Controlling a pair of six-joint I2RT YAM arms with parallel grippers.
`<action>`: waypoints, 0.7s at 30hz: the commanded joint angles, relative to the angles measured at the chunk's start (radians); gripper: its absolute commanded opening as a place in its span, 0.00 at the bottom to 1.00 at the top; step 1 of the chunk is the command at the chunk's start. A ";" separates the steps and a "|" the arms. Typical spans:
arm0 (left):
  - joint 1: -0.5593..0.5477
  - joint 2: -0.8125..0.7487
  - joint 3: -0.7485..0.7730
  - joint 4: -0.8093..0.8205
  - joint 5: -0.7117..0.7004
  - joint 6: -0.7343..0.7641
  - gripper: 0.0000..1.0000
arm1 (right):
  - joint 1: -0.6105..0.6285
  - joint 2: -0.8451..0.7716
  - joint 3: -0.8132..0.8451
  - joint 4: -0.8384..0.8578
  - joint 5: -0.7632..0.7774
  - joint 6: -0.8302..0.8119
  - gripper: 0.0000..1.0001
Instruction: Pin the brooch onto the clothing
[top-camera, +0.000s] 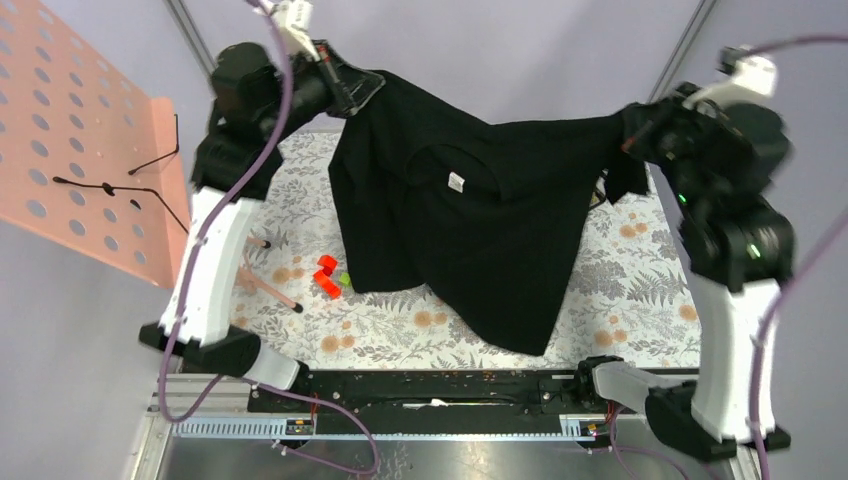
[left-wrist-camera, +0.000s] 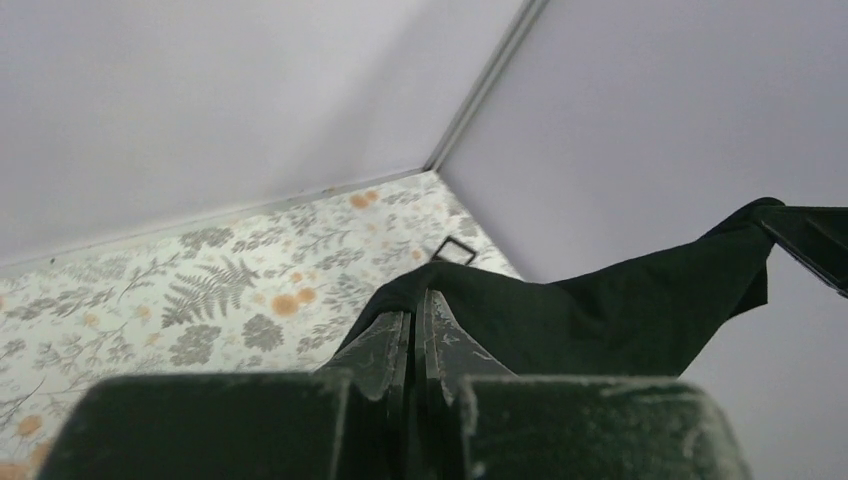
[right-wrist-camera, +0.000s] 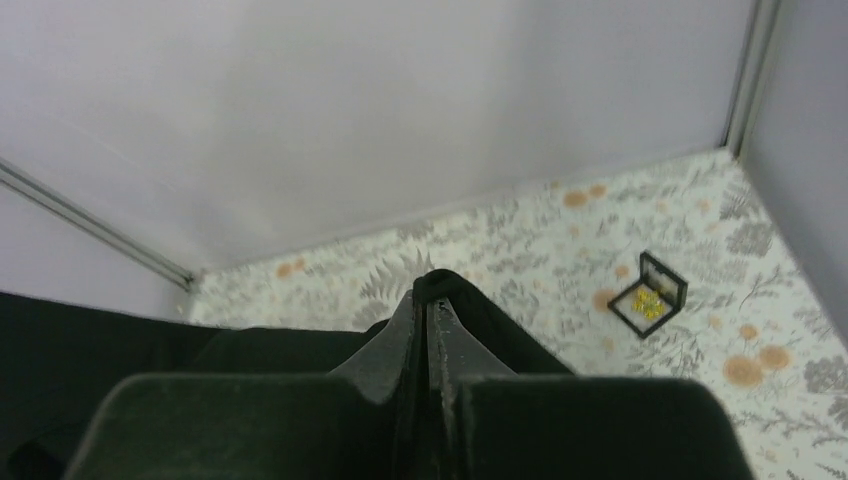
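1. The left gripper (left-wrist-camera: 418, 305) is clamped on one top corner of the black T-shirt (top-camera: 470, 220).
2. The right gripper (right-wrist-camera: 427, 295) is clamped on the other corner, and the cloth hangs between them.
3. Farther off, well apart from the right gripper, the brooch (right-wrist-camera: 650, 303) lies in a small black box (right-wrist-camera: 668, 268).

We see a black T-shirt (top-camera: 470, 230) with a white label (top-camera: 456, 182). Our desk (top-camera: 640, 270) is white, patterned with grey ferns and orange flowers. Red blocks (top-camera: 325, 275), one green block (top-camera: 344, 279). A golden-yellow brooch (right-wrist-camera: 648, 303) in a black-framed box (right-wrist-camera: 667, 268). A salmon-pink panel (top-camera: 70, 150) dotted with holes.
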 joint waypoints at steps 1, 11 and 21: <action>0.035 0.142 0.040 0.108 -0.037 0.056 0.00 | -0.006 0.111 -0.022 0.160 -0.043 0.023 0.00; 0.164 0.375 0.419 0.300 0.020 -0.033 0.00 | -0.084 0.534 0.767 0.014 -0.178 0.066 0.00; 0.214 0.135 -0.139 0.473 0.219 -0.062 0.00 | -0.111 0.131 -0.070 0.315 -0.140 0.069 0.00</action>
